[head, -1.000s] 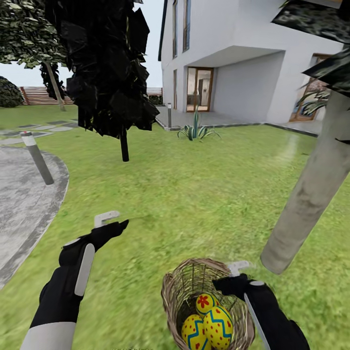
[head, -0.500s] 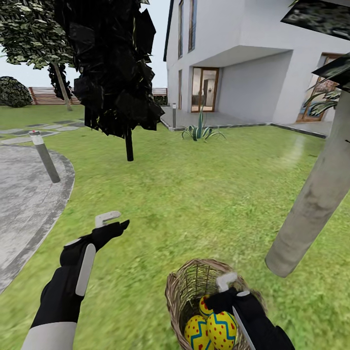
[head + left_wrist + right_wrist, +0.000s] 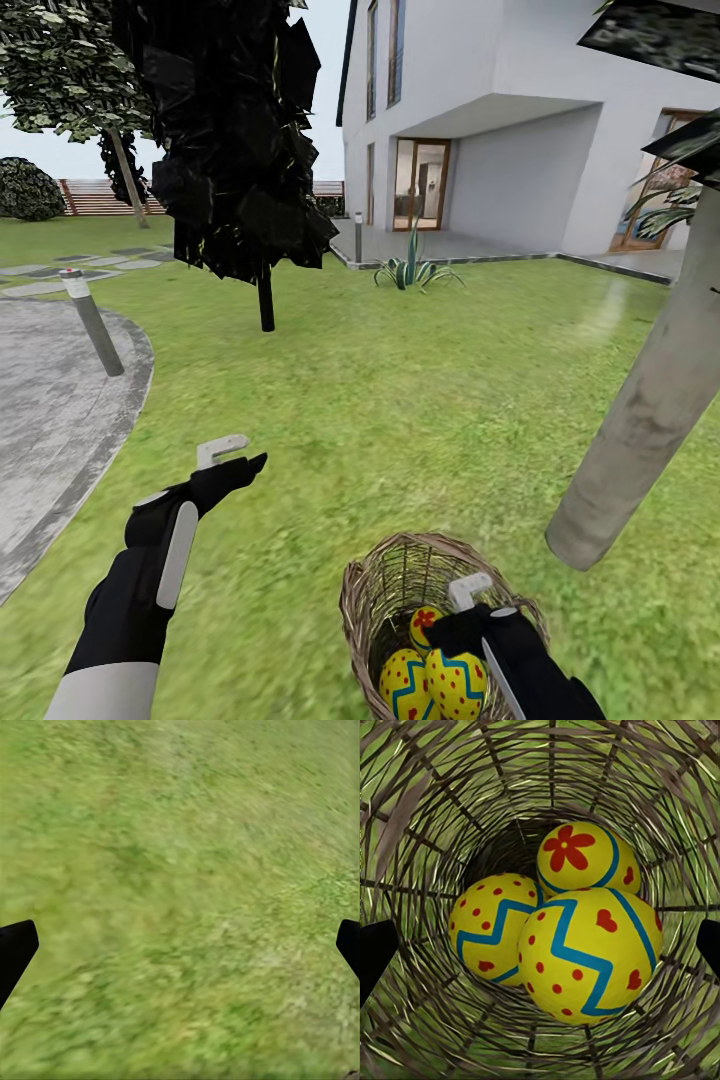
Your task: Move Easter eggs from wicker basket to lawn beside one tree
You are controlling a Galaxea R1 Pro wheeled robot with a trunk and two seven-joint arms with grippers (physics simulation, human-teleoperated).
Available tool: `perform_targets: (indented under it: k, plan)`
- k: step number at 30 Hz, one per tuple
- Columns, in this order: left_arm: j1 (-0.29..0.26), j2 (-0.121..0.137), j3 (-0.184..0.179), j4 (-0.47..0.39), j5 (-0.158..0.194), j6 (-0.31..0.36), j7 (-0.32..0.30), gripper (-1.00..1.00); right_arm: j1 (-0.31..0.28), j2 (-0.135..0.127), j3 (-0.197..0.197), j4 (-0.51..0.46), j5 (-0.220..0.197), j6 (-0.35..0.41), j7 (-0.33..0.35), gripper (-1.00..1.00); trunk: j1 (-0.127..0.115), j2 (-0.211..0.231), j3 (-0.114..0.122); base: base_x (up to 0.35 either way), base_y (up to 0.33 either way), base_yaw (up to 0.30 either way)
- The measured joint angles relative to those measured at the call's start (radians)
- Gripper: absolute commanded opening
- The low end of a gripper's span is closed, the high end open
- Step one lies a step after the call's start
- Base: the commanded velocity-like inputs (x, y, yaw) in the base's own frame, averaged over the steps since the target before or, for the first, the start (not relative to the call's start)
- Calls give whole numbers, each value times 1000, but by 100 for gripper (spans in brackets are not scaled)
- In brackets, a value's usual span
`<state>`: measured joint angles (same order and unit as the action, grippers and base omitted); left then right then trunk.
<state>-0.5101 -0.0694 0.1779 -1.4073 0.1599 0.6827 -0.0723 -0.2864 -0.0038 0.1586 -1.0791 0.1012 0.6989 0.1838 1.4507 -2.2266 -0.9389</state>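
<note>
The wicker basket (image 3: 372, 575) stands on the lawn (image 3: 420, 400) at the bottom of the head view, close to the pale trunk of a tree (image 3: 650, 400). Three Easter eggs lie inside it: a flower-marked egg (image 3: 581, 855), a dotted egg (image 3: 495, 926) and a larger egg with hearts (image 3: 585, 952). My right gripper (image 3: 462, 603) hangs open in the basket's mouth, just above the eggs, its fingertips (image 3: 375, 952) wide apart on either side of them. My left gripper (image 3: 235, 455) is open over bare grass to the left, holding nothing.
A near-black tree (image 3: 265, 300) with a thin trunk stands ahead on the left. Grey paving (image 3: 50, 420) with a bollard (image 3: 92, 325) curves along the far left. A spiky plant (image 3: 415, 270) and the white house (image 3: 520, 150) lie beyond the grass.
The head camera shifted slightly at first. My right gripper has come in over the rim and dropped into the basket's mouth toward the eggs. The left arm has stayed put.
</note>
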Motion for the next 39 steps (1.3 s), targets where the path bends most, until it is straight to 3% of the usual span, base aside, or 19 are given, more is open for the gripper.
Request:
perform_targets:
  k: [13,29,39]
  plan:
    - [0,-2,0,3,0,-1,-1,100,-9,6,-43,17,-1,-68,-2,100,0,0,0,0,0,0]
    - [2,-2,1,2,4,-11,-10,100,-9,7,-45,17,-1,-71,-2,100,0,0,0,0,0,-5]
    - [1,-2,1,2,13,-14,-10,100,-9,7,-45,17,-1,-70,-1,100,0,0,8,0,0,-180]
